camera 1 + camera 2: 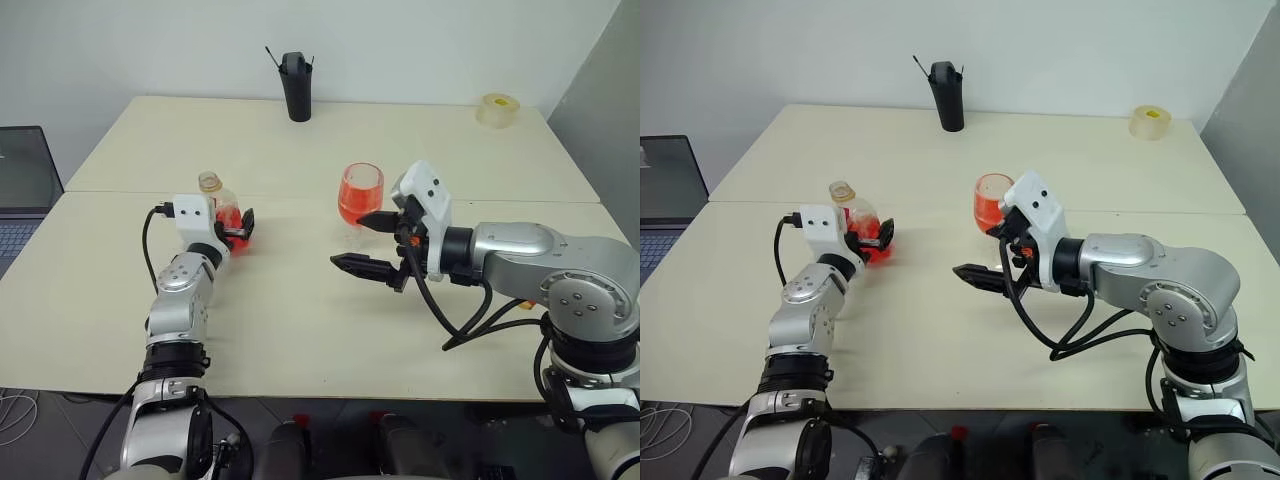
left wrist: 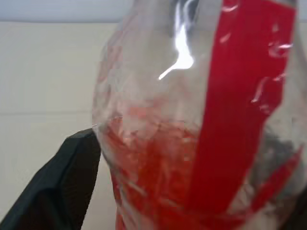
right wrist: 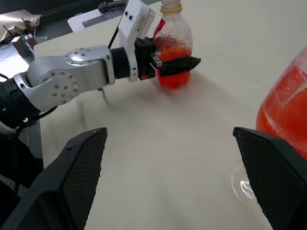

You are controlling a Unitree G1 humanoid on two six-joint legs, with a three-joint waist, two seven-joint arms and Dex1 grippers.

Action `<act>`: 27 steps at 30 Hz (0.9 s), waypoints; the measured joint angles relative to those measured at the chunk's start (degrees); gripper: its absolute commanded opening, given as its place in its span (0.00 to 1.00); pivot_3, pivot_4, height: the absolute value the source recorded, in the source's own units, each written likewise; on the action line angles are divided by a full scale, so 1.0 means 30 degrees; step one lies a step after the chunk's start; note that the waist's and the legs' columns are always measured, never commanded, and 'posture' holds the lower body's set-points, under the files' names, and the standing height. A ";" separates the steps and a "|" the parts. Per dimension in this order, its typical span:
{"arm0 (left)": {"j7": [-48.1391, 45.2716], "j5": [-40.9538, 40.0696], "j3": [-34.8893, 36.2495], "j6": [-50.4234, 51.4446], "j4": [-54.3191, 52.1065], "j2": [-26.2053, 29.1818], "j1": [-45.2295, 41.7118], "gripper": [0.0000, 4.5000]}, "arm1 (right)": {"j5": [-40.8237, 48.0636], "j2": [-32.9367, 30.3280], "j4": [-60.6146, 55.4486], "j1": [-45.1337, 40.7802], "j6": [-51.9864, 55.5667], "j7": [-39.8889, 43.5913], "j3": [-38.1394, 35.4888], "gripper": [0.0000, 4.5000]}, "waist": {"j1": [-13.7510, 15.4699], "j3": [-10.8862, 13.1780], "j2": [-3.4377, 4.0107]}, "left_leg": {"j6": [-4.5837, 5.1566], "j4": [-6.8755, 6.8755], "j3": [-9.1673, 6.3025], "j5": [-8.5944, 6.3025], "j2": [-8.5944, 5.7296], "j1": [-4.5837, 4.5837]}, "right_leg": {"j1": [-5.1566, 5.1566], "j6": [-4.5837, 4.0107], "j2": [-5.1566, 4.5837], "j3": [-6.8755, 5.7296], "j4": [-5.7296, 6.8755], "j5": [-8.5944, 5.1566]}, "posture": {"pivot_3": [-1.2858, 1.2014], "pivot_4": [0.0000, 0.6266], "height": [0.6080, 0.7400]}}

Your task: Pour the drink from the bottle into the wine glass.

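1 bottle [image 1: 222, 212], 1 wine glass [image 1: 360, 193], 1 black cup [image 1: 296, 86], 1 tape roll [image 1: 497, 109] on tabletop [image 1: 300, 320]. Bottle left-center, upright between left tool's [image 1: 240, 229] spread fingers. Glass center, w/ red drink [image 1: 358, 203], just beyond right tool [image 1: 368, 243], spread, empty.

On the desk [image 1: 300, 330] we find the bottle [image 1: 222, 215] standing toward the left edge, between the left gripper's [image 1: 240, 228] fingers. The wine glass [image 1: 360, 195] stands right of it near the middle, well apart, with the drink [image 1: 360, 203] inside. The right gripper [image 1: 368, 243] sits just beside the glass, nearer the front edge. A cup [image 1: 296, 86] stands at the back edge, and a tape roll [image 1: 498, 110] near the back right corner.
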 measured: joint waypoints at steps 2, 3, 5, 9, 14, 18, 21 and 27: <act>0.0032 0.0001 -0.0005 0.0261 -0.0384 0.0214 0.0147 1.00 | -0.0176 -0.0023 0.0000 0.0001 -0.0073 0.0233 0.0031 1.00 | -0.0001 0.0000 0.0000 | 0.0002 -0.0002 0.0001 -0.0001 0.0000 0.0000 | 0.0000 0.0000 0.0000 0.0003 -0.0002 0.0000 | 0.52 0.24 1.00; 0.0031 0.0001 -0.0005 0.0425 -0.0602 0.0328 0.0215 1.00 | -0.0285 -0.0030 0.0006 0.0001 -0.0128 0.0287 0.0042 1.00 | 0.0001 0.0000 0.0000 | 0.0002 -0.0003 -0.0001 -0.0001 0.0000 0.0000 | 0.0000 0.0000 0.0000 0.0001 -0.0002 0.0000 | 0.52 0.24 1.00; 0.0027 -0.0003 -0.0008 0.0689 -0.1059 0.0501 0.0368 1.00 | -0.0470 -0.0030 0.0012 0.0001 -0.0233 0.0428 0.0131 1.00 | 0.0003 0.0000 0.0000 | 0.0003 -0.0004 -0.0002 -0.0002 0.0002 0.0001 | 0.0000 0.0000 0.0000 0.0001 -0.0005 0.0000 | 0.52 0.24 1.00; -0.0170 -0.0171 -0.0009 0.1816 -0.2591 0.0726 0.1001 1.00 | -0.0659 -0.0023 0.0028 0.0001 -0.0368 0.0718 0.0333 1.00 | 0.0005 0.0000 0.0000 | 0.0003 -0.0006 -0.0005 -0.0002 0.0001 0.0000 | 0.0001 0.0000 0.0000 -0.0001 -0.0008 0.0000 | 0.52 0.24 1.00; -0.0758 -0.0256 -0.0019 0.2867 -0.4471 0.1309 0.1695 1.00 | -0.0795 -0.0172 0.0029 0.0002 -0.0407 0.1201 0.0397 1.00 | 0.0017 0.0001 0.0001 | 0.0005 -0.0011 -0.0009 -0.0003 0.0007 0.0000 | 0.0000 -0.0001 0.0002 -0.0003 -0.0015 0.0000 | 0.52 0.24 1.00; -0.1110 -0.0277 -0.0015 0.3715 -0.5791 0.1958 0.1772 1.00 | -0.0887 -0.0650 0.0027 0.0002 -0.0474 0.1863 0.0707 1.00 | 0.0026 0.0001 0.0001 | 0.0024 -0.0012 -0.0005 -0.0014 0.0003 0.0000 | 0.0001 0.0000 0.0008 0.0001 -0.0023 0.0000 | 0.52 0.24 1.00; -0.1193 -0.0377 0.0005 0.4081 -0.6458 0.2062 0.1864 1.00 | -0.1095 -0.0724 0.0035 0.0000 -0.0728 0.2277 0.0760 1.00 | 0.0054 0.0000 0.0001 | 0.0066 -0.0013 -0.0007 -0.0038 0.0004 0.0001 | 0.0002 0.0000 0.0008 0.0000 -0.0024 0.0000 | 0.52 0.24 1.00; -0.1182 -0.0842 0.0163 0.5250 -0.7639 0.2148 0.2163 1.00 | -0.1516 -0.1035 0.0337 -0.0014 -0.1015 0.2913 0.0974 1.00 | 0.0068 0.0001 0.0001 | 0.0069 -0.0013 -0.0008 -0.0039 0.0009 0.0000 | 0.0002 0.0000 0.0008 0.0002 -0.0028 0.0000 | 0.52 0.24 1.00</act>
